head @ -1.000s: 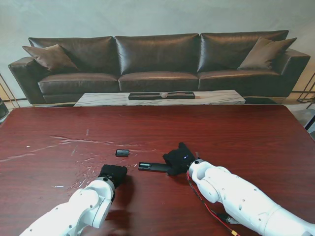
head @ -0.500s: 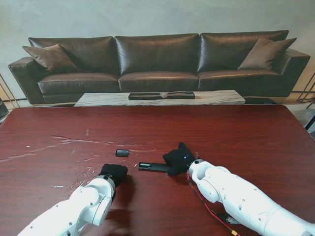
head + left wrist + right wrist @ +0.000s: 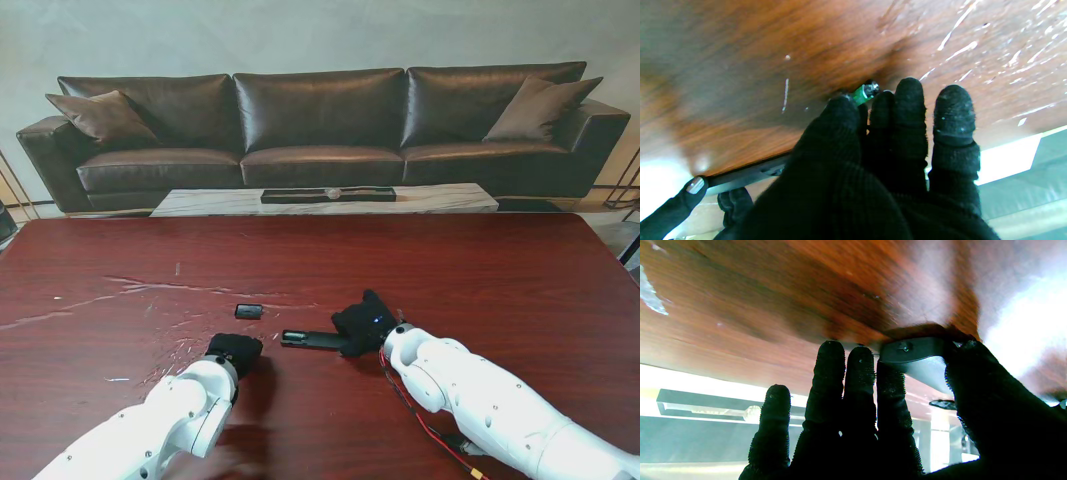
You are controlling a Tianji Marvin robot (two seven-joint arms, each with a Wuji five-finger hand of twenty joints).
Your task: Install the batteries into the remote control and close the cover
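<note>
Seen from the stand, the right hand (image 3: 362,322) clamps one end of the remote control (image 3: 308,339) on the bench (image 3: 480,270), the loose cover (image 3: 248,311) beyond the left hand (image 3: 234,352). Left wrist: fingertips (image 3: 907,96) pinch a green battery (image 3: 865,92). Right wrist: thumb and fingers (image 3: 888,386) grip the remote's end.

On the surface (image 3: 480,270), the remote control (image 3: 308,339) lies just below frame centre, its right end under the right robot hand (image 3: 363,323). The cover (image 3: 248,311) sits up-left of it, apart. The left robot hand (image 3: 233,352) rests lower left, apparently pinching a battery (image 3: 866,92) against the surface. A sofa (image 3: 320,125) spans the frame's top.
</note>
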